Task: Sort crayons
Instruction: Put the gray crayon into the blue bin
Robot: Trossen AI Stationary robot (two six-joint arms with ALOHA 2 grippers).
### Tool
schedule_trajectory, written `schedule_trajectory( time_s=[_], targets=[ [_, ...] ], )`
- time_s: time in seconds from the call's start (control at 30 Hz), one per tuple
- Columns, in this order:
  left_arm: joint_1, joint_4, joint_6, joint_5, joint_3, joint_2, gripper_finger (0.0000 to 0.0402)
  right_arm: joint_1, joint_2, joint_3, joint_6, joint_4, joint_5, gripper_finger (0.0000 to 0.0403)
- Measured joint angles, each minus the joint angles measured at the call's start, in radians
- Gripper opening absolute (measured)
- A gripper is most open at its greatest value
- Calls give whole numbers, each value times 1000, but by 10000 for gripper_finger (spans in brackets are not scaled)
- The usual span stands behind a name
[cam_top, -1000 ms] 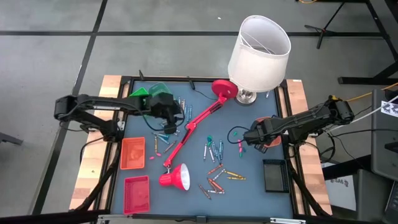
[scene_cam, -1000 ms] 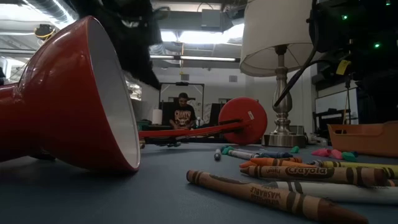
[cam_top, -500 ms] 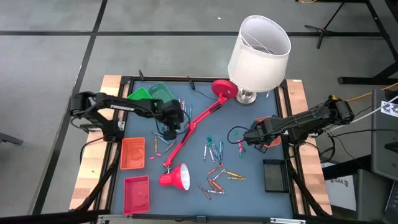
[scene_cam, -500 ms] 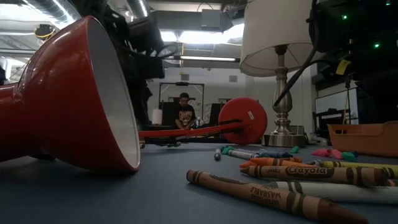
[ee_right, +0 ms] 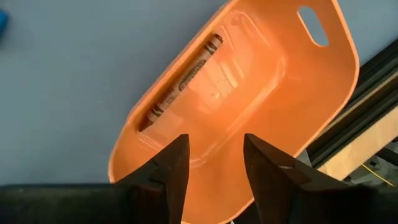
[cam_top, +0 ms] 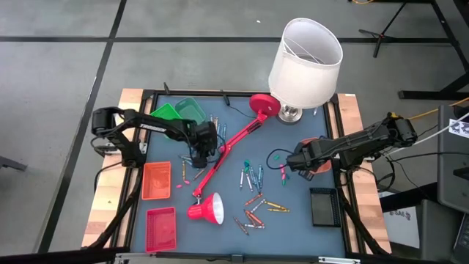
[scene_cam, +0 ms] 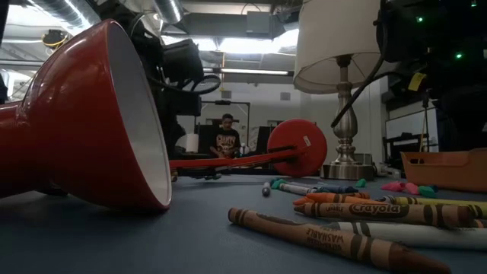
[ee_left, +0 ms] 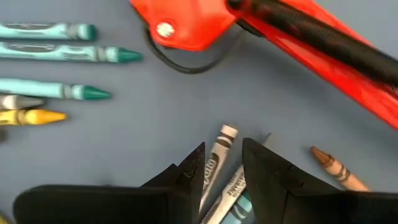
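Observation:
Crayons lie in loose clusters on the blue table: teal and yellow ones [ee_left: 59, 53], a white crayon [ee_left: 219, 155], a brown one [ee_left: 333, 167], and more near the middle [cam_top: 251, 176] and front [cam_top: 256, 213]. My left gripper [ee_left: 222, 148] points steeply down beside the red lamp arm, low over the table. It is open, one finger on each side of the white crayon and a grey one [ee_left: 233, 186]. My right gripper [ee_right: 214, 155] hangs open over an orange bin [ee_right: 280, 68], which holds one crayon [ee_right: 183, 78].
A red desk lamp lies across the table: base [cam_top: 264, 105], arm [cam_top: 231, 147], shade [cam_top: 207, 209]. A white-shaded lamp [cam_top: 305, 51] stands at the back. A green bin [cam_top: 179, 110], orange tray [cam_top: 157, 180], red tray [cam_top: 162, 226] and black tray [cam_top: 323, 207] line the sides. A person [scene_cam: 226, 141] sits beyond.
My left gripper has come down from above the table's far left and moved a little toward the near edge. It has tipped further downward and now stands low over the crayons beside the lamp arm. The crayons have not moved.

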Motion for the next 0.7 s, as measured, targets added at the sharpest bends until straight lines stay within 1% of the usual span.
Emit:
schedule_trajectory(
  time_s=[0.23,0.5,0.6,0.7],
  targets=[
    [-13,9,16,-16,0,37,91,0,0,0,0,5,0,150],
    [-13,10,21,-21,0,38,90,0,0,0,0,19,9,150],
    [-13,11,21,-22,0,38,81,0,0,0,-2,19,20,150],
    [-13,11,21,-22,0,38,61,0,0,0,-2,19,20,150]
  ],
)
